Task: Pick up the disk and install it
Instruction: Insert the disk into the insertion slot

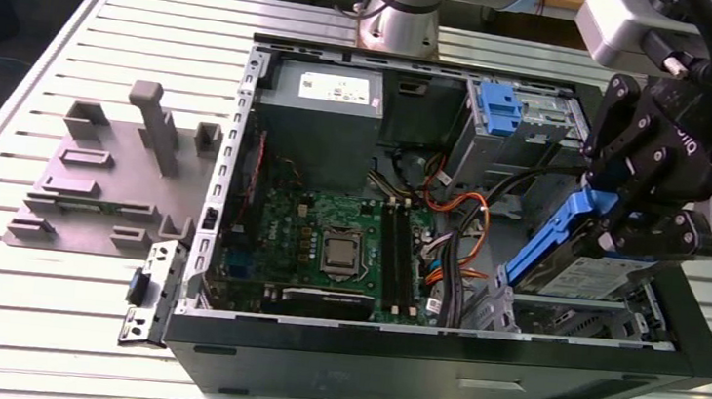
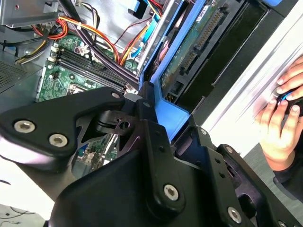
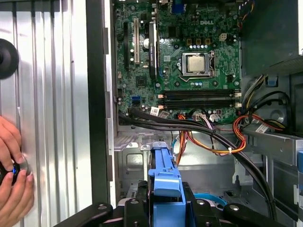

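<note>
The black gripper (image 1: 627, 231) is clamped on the blue plastic carrier of the flat silver-grey disk (image 1: 580, 277). In the exterior view it holds the disk tilted above the grey metal drive bay (image 1: 579, 321), at the 4 o'clock corner of the open black computer case (image 1: 444, 370) and at 3 o'clock from the green motherboard (image 1: 325, 246). The pick-up looks done and installing is in hand, with the disk not yet seated. Seating likely calls for squaring the carrier with the bay, clear of the orange and black cables (image 1: 458, 224). A person's hand (image 2: 279, 123) rests on the slatted metal counter (image 1: 57, 318) beside the case.
</note>
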Robot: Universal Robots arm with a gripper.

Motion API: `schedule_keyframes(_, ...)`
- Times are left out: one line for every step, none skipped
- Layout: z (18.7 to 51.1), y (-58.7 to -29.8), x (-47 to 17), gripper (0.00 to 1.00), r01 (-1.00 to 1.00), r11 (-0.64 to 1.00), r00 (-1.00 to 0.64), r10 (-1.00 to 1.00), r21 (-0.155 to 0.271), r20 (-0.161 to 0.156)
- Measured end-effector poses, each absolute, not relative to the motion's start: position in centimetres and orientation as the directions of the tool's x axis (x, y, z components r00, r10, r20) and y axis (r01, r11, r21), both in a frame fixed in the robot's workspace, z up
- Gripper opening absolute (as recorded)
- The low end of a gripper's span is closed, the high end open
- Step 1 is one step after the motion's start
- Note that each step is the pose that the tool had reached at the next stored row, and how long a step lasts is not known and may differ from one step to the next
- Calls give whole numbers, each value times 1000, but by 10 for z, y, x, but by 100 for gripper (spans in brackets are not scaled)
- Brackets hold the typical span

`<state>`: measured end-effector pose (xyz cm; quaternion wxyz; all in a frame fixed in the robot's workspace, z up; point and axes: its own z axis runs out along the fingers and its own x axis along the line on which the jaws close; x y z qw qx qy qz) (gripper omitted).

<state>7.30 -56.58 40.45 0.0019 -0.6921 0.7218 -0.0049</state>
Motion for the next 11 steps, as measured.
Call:
schedule_keyframes(404,-566,73,36,-999,42,-42,-999,-10,4)
schedule_keyframes(404,-566,73,36,-999,42,-42,-999,-10,4)
schedule_keyframes(403,-566,73,36,-999,42,-42,-999,-10,4)
schedule_keyframes(402,-566,73,36,-999,42,-42,-999,-10,4)
schedule_keyframes(401,-566,73,36,-999,42,-42,-999,-10,4)
schedule_keyframes(400,-566,73,36,-999,42,-42,-999,-10,4)
schedule_keyframes(399,-566,73,36,-999,42,-42,-999,-10,4)
schedule_keyframes(399,-566,73,36,-999,42,-42,-999,-10,4)
schedule_keyframes(398,-566,72,36,-999,42,-42,-999,-11,4)
schedule_keyframes(397,-566,72,36,-999,42,-42,-999,-11,4)
schedule_keyframes(396,-566,72,36,-999,42,-42,-999,-11,4)
